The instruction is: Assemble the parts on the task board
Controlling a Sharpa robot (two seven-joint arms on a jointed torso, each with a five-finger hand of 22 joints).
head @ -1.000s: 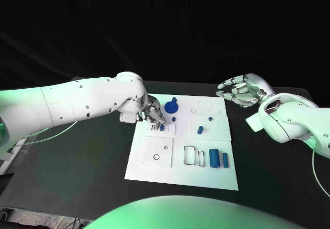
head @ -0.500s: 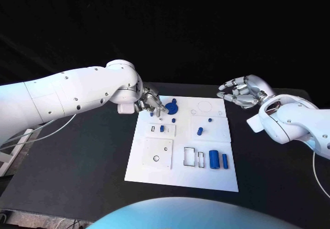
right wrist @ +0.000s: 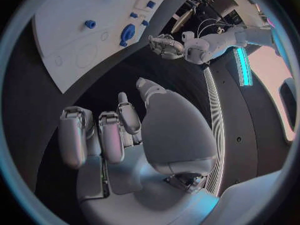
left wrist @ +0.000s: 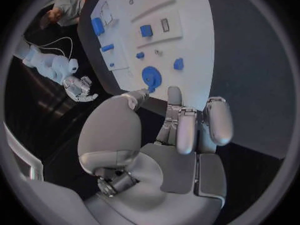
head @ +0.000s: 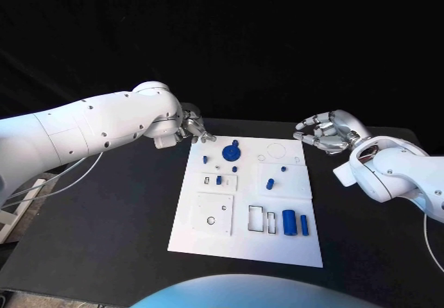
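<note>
The white rectangular task board (head: pixel 245 247) lies in the middle of the black table (head: pixel 102 231), with bare table open along both long edges. The left hand (head: pixel 192 126) hangs just off the board's far left corner, its fingers (left wrist: pixel 186 130) curled in on nothing. The right hand (head: pixel 324 133) hovers beyond the far right corner, fingers likewise curled and holding nothing. On the board, a round blue disc part (head: pixel 231 152) sits near the far edge; two blue cylinder parts (head: pixel 294 222) lie beside rectangular slots (head: pixel 263 219).
</note>
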